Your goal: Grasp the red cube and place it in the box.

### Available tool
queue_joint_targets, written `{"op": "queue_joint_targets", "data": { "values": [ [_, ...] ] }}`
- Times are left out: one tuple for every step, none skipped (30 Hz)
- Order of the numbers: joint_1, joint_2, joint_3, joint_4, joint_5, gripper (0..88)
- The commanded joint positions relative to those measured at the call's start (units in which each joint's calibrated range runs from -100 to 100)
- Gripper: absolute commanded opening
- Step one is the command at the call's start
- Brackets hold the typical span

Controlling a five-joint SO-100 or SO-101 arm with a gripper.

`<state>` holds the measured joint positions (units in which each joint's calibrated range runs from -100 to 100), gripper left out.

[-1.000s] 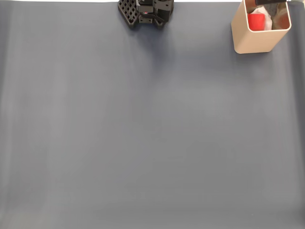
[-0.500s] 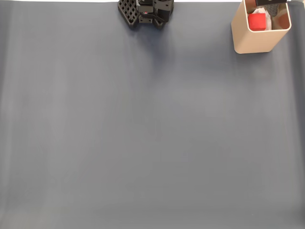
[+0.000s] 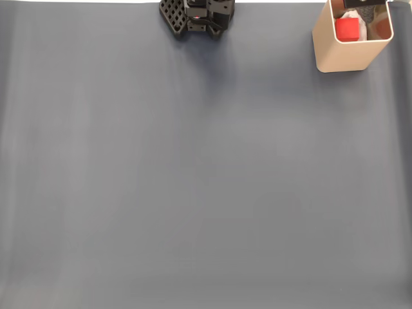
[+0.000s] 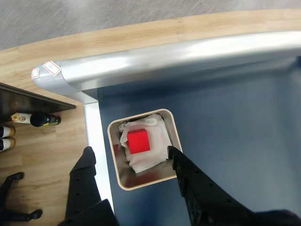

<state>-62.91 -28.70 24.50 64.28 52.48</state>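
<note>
Our tool (image 4: 129, 153) hangs above the box (image 4: 173, 129), its two dark fingers (image 4: 83, 162) spread wide apart with nothing between them, one out past the box's left wall in the wrist view, the other at its right wall. Down inside sits the red cube (image 4: 138, 141), resting on crumpled white paper (image 4: 153, 157) that pads the bottom. In the fixed view we catch that cube (image 3: 348, 29) inside the box (image 3: 341, 55) at the bench's far right corner.

The placing looks done to us, so the risk now is in the retreat. That right finger sits close to the thin wall; a sideways swing before lifting could clip the rim and tip or drag the tall box, which stands just beside the bench's metal edge rail (image 4: 188, 52).

Around it, the grey mat (image 3: 193, 180) lies open, a second black gripper (image 3: 196, 16) sits at the far edge, and bottles (image 4: 33, 118) stand on the wooden floor (image 4: 37, 174) beyond.
</note>
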Motion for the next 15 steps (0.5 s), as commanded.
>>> {"op": "queue_joint_targets", "data": {
  "values": [
    [0.41,-2.58,-0.32,-1.33,0.00,35.1],
    [0.48,-2.58,-0.32,-1.41,0.00,34.6],
    [0.55,-2.58,-0.32,-1.49,0.05,33.9],
    [0.62,-2.58,-0.32,-1.49,0.15,32.9],
    [0.83,-2.49,-0.32,-1.66,0.24,31.1],
    [1.05,-2.49,-0.32,-1.74,0.39,29.1],
    [1.19,-2.41,-0.32,-1.74,0.59,27.2],
    [1.47,-2.32,-0.51,-1.74,0.63,24.8],
    [1.69,-2.32,-0.60,-1.82,0.78,22.2],
    [1.97,-2.32,-0.69,-1.82,0.88,19.8],
    [2.25,-2.32,-0.78,-1.98,0.93,16.4],
    [2.61,-2.32,-0.78,-2.07,1.03,13.6],
    [2.89,-2.32,-0.78,-2.07,1.12,10.8],
    [3.32,-2.41,-0.78,-2.15,1.17,7.1],
    [3.82,-2.49,-0.78,-2.23,1.27,3.5]
  ]
}}
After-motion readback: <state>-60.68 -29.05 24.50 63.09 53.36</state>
